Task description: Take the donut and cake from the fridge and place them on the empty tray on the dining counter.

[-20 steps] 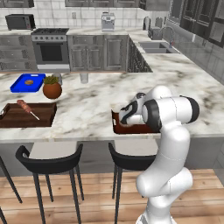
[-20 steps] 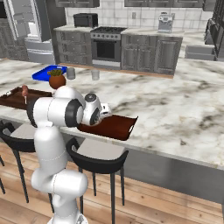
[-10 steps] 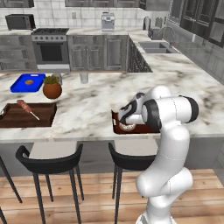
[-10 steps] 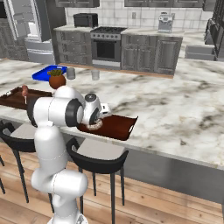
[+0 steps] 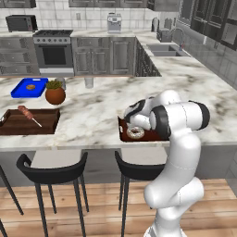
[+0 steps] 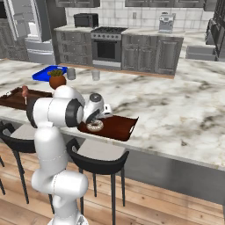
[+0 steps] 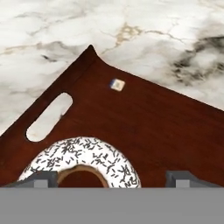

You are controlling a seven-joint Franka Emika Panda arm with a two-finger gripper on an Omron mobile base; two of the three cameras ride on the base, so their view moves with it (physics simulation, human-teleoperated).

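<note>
Item one, as I see it from the console: the long white-and-grey veined marble dining counter (image 5: 92,111) on dark cabinets, black stools (image 5: 53,169) tucked under its near edge.

Item two: the tall grey stainless fridge (image 6: 28,30), at about 10 o'clock in the right base view, well apart from the arm.

Item three: a deeper brown wooden tray (image 5: 28,122) carrying a thin stick, at 9 o'clock in the left base view; a blue tray (image 5: 28,87) and a round terracotta plant pot (image 5: 55,95) sit behind it.

Item four: the flat dark reddish-brown rectangular tray (image 7: 175,131) with a low rim and a slot handle, lying flat on the marble near the counter's front edge.

Item five: the two-finger gripper (image 7: 111,178), hanging just above the tray, fingers (image 7: 41,178) spread wide and clasping nothing.

Item six: the small ring donut (image 7: 83,162), white glaze with dark sprinkles, resting on the tray floor near the handle end, at 6 o'clock in the hand view, lying below the spread tips and a little to the left.
</note>
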